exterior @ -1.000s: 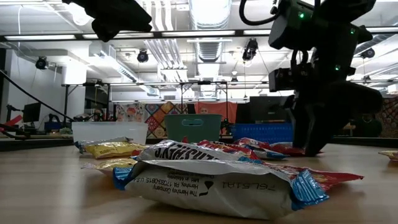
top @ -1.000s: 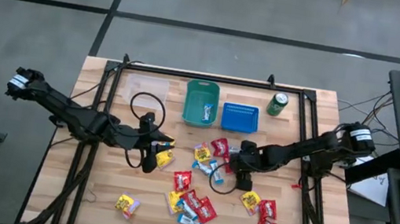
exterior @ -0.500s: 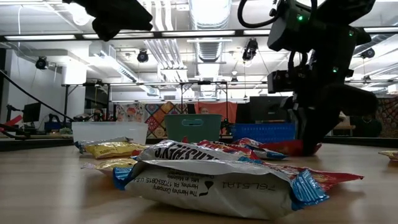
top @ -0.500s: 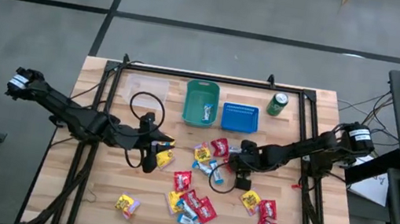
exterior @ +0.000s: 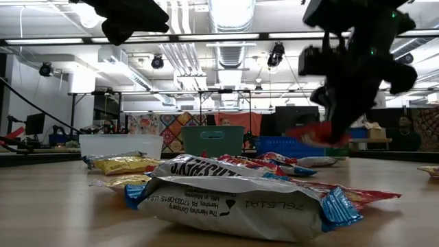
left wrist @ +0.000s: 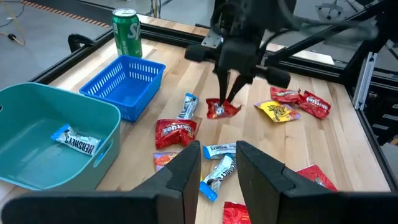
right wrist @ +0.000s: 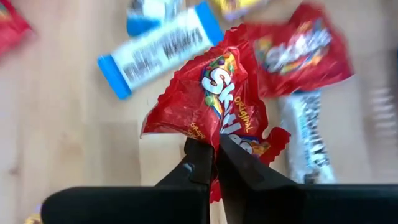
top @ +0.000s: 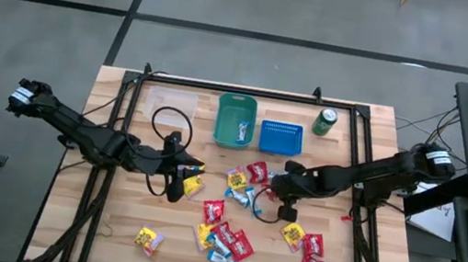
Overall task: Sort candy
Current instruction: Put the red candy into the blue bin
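Several candies in red, yellow and blue-white wrappers (top: 223, 236) lie flat in the table's middle. My right gripper (left wrist: 229, 96) hangs above them, shut on a red candy (right wrist: 227, 87), which also shows in the low view as a red candy (exterior: 312, 134) off the table. My left gripper (top: 178, 180) hovers left of the pile, beside a yellow candy (top: 192, 184). Its fingers (left wrist: 189, 171) stand apart with nothing between them. One blue-white candy (left wrist: 78, 142) lies in the teal bin (top: 236, 120). My right gripper pinches the red candy by a crumpled edge of its wrapper (right wrist: 214, 134) between its two fingers. The fingers (left wrist: 235, 81) come from above, pointing down. The candy hangs below them, clear of the table.
At the far side stand a clear bin (top: 170, 103), the teal bin, a blue basket (top: 280, 138) and a green can (top: 325, 121). A black frame (top: 122, 133) borders the tabletop. Bare wood lies at the near left (top: 113, 225).
My right gripper stood with its fingertips down on the table among the candies. It has taken hold of the red candy and risen, lifting the candy clear of the table.
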`<control>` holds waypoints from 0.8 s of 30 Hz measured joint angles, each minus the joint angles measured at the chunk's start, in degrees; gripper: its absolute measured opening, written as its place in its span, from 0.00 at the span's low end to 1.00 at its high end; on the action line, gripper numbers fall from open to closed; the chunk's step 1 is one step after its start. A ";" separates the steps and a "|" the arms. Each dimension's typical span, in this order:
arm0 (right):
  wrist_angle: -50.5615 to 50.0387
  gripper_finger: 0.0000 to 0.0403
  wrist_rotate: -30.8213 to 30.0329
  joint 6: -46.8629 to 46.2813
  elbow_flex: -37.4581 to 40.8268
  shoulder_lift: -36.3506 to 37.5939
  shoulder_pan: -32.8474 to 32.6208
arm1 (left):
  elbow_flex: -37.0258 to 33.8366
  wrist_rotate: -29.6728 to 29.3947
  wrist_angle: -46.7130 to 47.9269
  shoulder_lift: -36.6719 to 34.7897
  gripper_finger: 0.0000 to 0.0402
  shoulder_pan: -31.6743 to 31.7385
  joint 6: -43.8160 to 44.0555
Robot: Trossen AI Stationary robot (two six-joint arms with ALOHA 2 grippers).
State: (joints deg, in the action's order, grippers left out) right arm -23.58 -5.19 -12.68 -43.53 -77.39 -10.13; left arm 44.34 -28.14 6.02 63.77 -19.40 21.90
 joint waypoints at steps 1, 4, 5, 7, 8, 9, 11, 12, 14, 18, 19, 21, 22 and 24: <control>0.06 0.02 -0.19 0.05 -0.12 1.09 0.00 | 0.00 0.00 0.00 0.00 0.21 0.00 0.22; 0.12 0.02 -1.37 0.16 -1.11 3.95 0.02 | 0.00 0.00 0.04 0.00 0.21 0.00 1.30; 0.06 0.02 -2.61 0.34 -1.73 4.79 0.04 | 0.00 0.00 0.11 0.00 0.21 0.00 1.65; -0.26 0.02 -5.50 1.71 -3.45 5.80 0.31 | 0.00 0.04 0.93 0.00 0.21 -0.04 2.82; -0.52 0.02 -6.59 2.23 -4.50 6.08 0.65 | 0.00 0.06 1.56 0.00 0.21 -0.04 3.63; -1.19 0.02 -7.63 3.10 -5.76 6.12 1.18 | -0.02 0.09 2.30 0.00 0.21 -0.05 4.50; -4.15 0.02 -9.75 4.08 -8.65 5.65 2.57 | -0.02 0.09 3.96 0.00 0.21 -0.13 6.50; -6.02 0.02 -10.94 4.75 -10.31 5.09 3.53 | -0.02 0.13 5.00 0.00 0.21 -0.23 7.52; -10.53 0.02 -13.19 5.79 -13.58 3.76 5.82 | -0.02 0.12 6.64 -0.02 0.21 -0.48 9.38; -18.10 0.02 -14.51 8.08 -19.47 0.08 11.98 | -0.02 0.17 9.60 -0.17 0.21 -1.12 12.77; -19.37 0.02 -14.44 8.78 -20.60 -0.89 13.68 | -0.02 0.15 10.24 -0.17 0.21 -1.30 13.61; -21.19 0.02 -14.33 9.88 -22.49 -3.25 17.04 | -0.02 0.22 12.14 -0.22 0.21 -1.86 15.37; -21.55 0.02 -14.13 10.51 -23.17 -4.37 18.66 | -0.02 0.37 12.88 -0.25 0.21 -2.13 16.22; -21.73 0.02 -12.57 11.30 -23.92 -6.54 21.68 | -0.02 0.64 14.78 -0.27 0.21 -2.61 18.04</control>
State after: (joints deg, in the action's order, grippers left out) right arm -45.32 -17.76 -1.38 -67.45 -83.93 11.55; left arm 44.31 -27.50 20.80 63.50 -22.01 39.94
